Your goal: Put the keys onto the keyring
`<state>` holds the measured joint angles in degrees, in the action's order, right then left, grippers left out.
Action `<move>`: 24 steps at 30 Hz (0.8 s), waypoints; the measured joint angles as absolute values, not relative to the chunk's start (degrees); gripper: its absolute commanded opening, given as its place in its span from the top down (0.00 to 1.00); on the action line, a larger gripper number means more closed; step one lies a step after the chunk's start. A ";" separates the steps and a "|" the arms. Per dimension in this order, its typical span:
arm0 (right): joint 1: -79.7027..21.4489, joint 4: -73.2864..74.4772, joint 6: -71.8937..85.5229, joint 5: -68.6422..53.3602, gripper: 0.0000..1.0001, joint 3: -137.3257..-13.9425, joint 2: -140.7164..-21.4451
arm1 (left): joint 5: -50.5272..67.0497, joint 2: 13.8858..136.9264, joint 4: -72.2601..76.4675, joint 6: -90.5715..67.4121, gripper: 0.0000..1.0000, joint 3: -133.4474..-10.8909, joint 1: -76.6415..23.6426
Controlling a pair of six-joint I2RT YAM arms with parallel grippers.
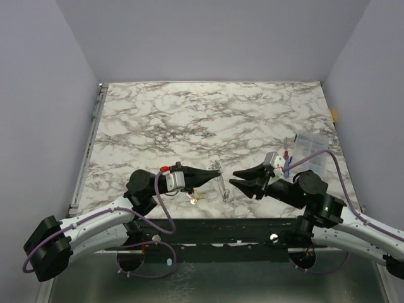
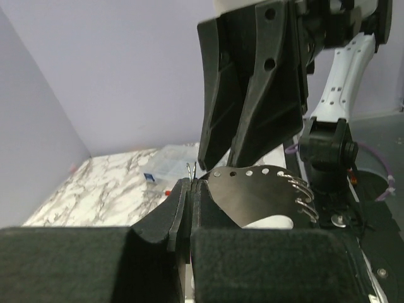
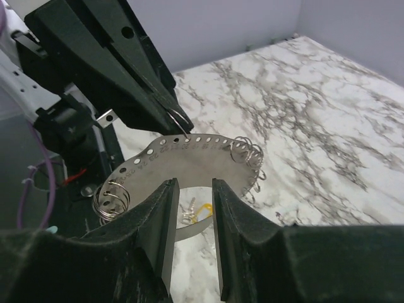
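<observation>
Right gripper (image 3: 192, 184) spread, left gripper (image 1: 216, 170) pinching

Right gripper: fingers parted, nothing between them, just short of the grey perforated disc (image 3: 189, 158). Left gripper: fingers pressed together on the thin wire keyring (image 3: 179, 125) at the disc's upper rim. Small keys (image 1: 193, 198): loose on the marble table (image 1: 208, 120), beneath the left gripper, near the front edge.

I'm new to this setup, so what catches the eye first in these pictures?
Two black grippers face each other near the front edge of the marble table. The left gripper is shut on the thin keyring at the rim of a perforated grey disc, and the right gripper stands open opposite. The keys lie on the table close by.
</observation>
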<state>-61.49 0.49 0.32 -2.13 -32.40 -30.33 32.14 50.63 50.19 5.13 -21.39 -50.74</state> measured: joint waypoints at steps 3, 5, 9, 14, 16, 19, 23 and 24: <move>-61.49 -3.97 2.24 -4.84 0.66 -31.62 -32.64 | 32.27 50.54 54.19 3.09 1.00 -20.69 -50.74; -61.49 -6.85 3.09 -6.31 0.66 -31.57 -34.24 | 32.56 50.54 55.86 2.35 1.00 -20.49 -50.74; -61.49 -11.40 3.77 -8.58 0.67 -31.55 -36.88 | 32.99 50.54 58.24 0.80 1.00 -20.40 -50.74; -61.49 -15.97 4.08 -10.63 0.68 -31.55 -38.15 | 33.15 50.74 61.76 -1.91 1.00 -19.77 -50.74; -61.49 -17.65 4.08 -11.60 0.68 -31.55 -38.85 | 33.19 51.07 63.53 -3.22 1.00 -19.53 -50.74; -61.49 -19.64 4.05 -12.91 0.68 -31.55 -40.05 | 33.15 51.62 66.15 -4.69 1.00 -19.16 -50.68; -61.49 -21.41 4.05 -14.26 0.68 -31.55 -40.32 | 33.15 52.53 70.37 -7.49 1.00 -18.61 -50.59; -61.49 -21.67 4.08 -14.52 0.68 -31.55 -40.12 | 33.21 52.80 71.20 -8.16 1.00 -18.55 -50.59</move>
